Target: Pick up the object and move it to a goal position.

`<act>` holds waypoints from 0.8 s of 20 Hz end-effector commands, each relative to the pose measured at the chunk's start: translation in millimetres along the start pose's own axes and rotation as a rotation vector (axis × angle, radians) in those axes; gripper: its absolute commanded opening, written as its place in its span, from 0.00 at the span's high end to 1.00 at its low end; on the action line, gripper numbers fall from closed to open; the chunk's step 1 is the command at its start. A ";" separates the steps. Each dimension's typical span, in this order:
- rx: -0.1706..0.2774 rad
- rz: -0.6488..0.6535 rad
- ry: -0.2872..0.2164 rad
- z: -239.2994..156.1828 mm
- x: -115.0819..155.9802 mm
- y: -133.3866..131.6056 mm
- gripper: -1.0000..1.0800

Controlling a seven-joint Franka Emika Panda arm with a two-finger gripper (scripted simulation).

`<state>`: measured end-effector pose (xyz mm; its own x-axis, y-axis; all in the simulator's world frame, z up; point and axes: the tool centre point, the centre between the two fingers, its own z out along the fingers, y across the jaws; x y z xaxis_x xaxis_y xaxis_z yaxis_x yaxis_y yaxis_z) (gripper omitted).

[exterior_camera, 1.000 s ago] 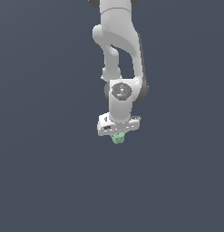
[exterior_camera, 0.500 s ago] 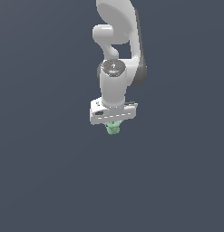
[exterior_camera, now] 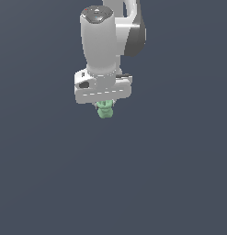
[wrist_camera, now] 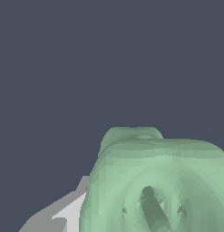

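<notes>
Object (exterior_camera: 104, 110) pale green, unlabelled, clamped between fingers (wrist_camera: 63, 213)

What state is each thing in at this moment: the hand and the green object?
hand: shut on the object, pointing down.
object: held under the hand, clear of the dark surface; it fills much of the wrist view.
</notes>
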<state>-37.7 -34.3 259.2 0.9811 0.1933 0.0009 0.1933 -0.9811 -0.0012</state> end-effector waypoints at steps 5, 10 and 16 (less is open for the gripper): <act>0.001 0.000 0.000 -73.8 -17.4 23.0 1.00; 0.001 0.000 0.000 -126.6 -28.6 40.1 1.00; 0.000 0.000 -0.001 -174.8 -37.7 56.3 1.00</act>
<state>-62.2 -93.1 422.9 0.9812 0.1929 0.0018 0.1929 -0.9812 -0.0009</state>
